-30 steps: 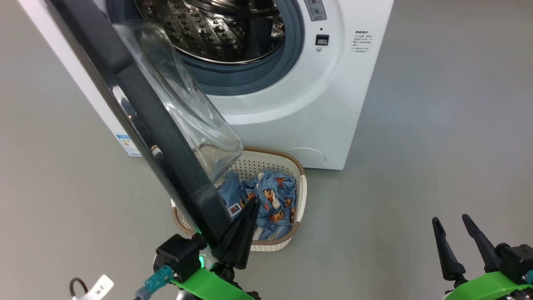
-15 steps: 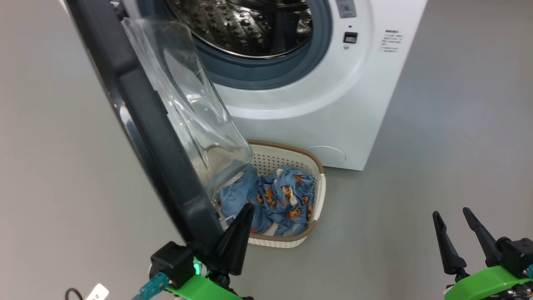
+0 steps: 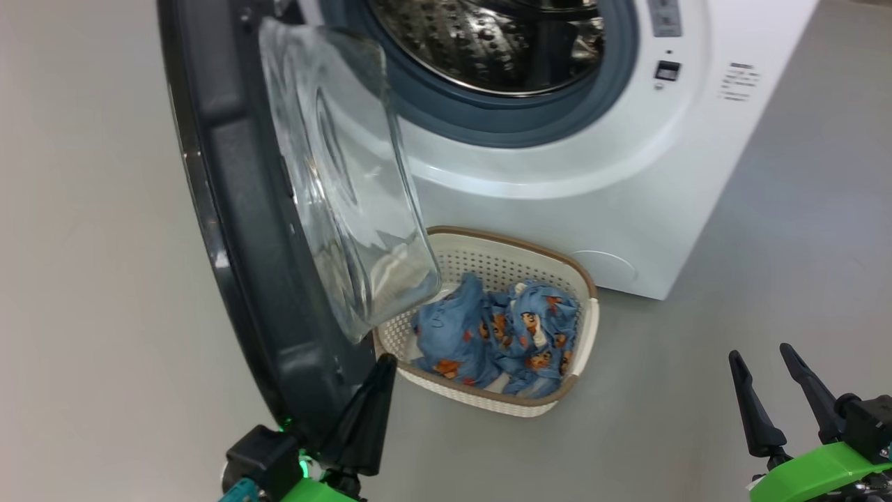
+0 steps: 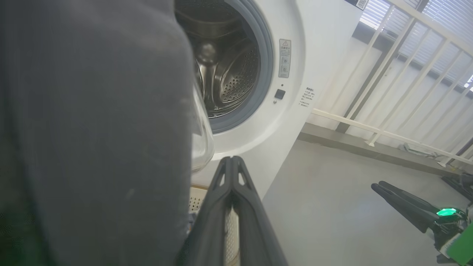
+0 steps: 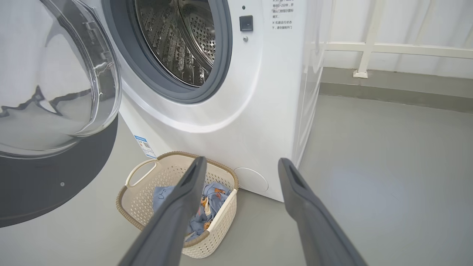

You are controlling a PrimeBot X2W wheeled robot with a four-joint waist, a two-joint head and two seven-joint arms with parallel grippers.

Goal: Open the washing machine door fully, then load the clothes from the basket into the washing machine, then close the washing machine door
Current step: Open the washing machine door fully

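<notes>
Left gripper (image 3: 383,369), fingers together, bears against the door (image 3: 237,230) rim to push it wide; right gripper (image 3: 759,353), fingers apart, hangs ready for the clothes (image 3: 502,328).

Head view down over basket (image 3: 481,397), left wrist close against door (image 4: 92,129), both wrists facing the drum (image 5: 173,44)

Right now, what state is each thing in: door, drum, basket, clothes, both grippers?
washing machine door: open, swung out from the machine.
drum: no clothes visible inside.
basket: upright on the floor, holding clothes.
clothes: crumpled in the basket.
left gripper: shut, empty, beside the door's lower rim.
right gripper: open, empty.
</notes>
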